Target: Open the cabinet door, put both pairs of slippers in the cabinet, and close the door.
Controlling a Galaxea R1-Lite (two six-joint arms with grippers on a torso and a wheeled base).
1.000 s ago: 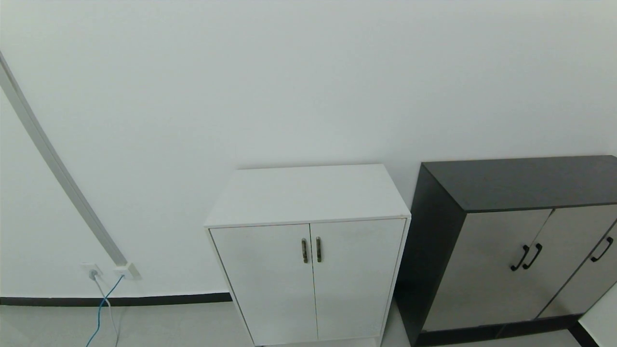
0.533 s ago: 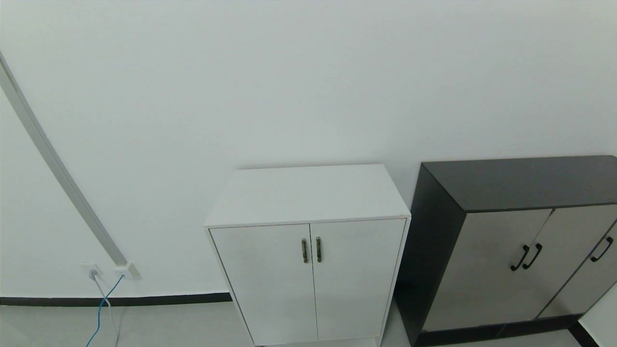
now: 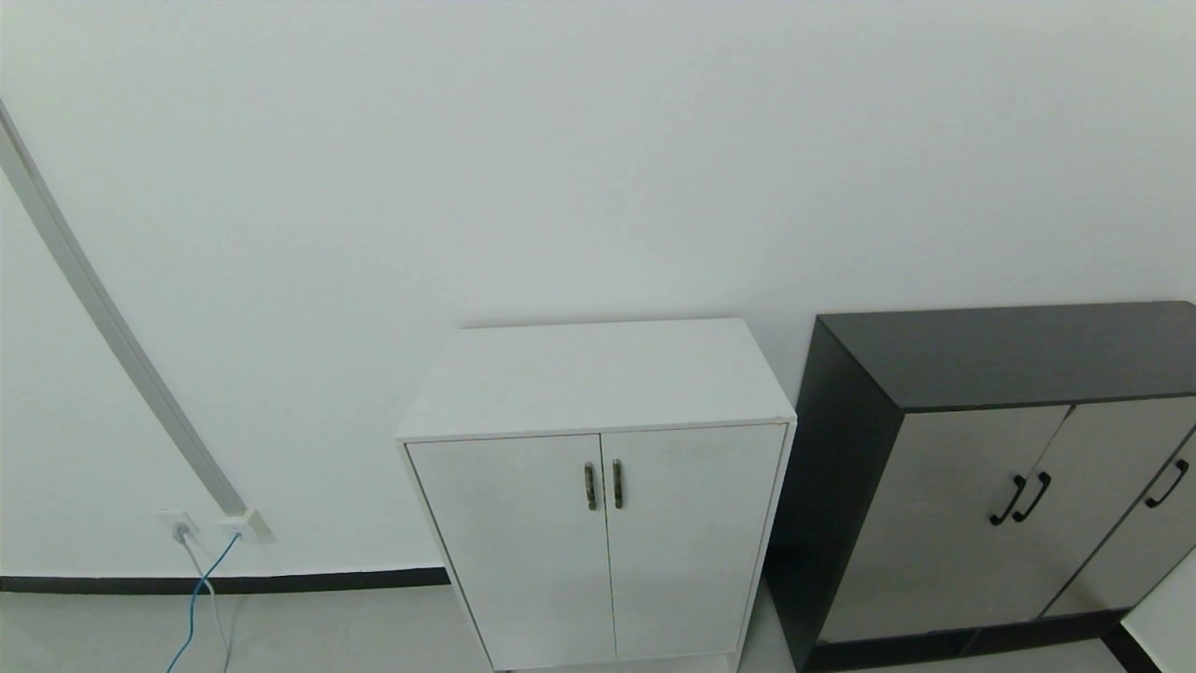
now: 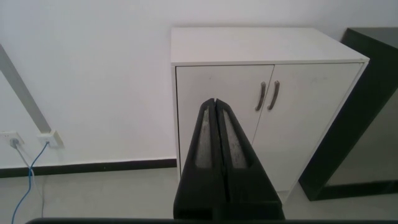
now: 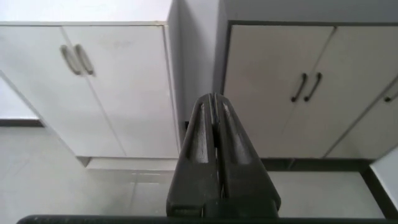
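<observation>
Left fingers (image 4: 204, 144) and right fingers (image 5: 200, 138) pressed together before closed white cabinet (image 3: 673, 523) against white wall (image 3: 561, 140).

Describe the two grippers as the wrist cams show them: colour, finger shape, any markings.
The left gripper and right gripper match: black bodies, two long narrow fingers tapering to the tips, each with a grey textured strip along its face. No cables or markings visible.
</observation>
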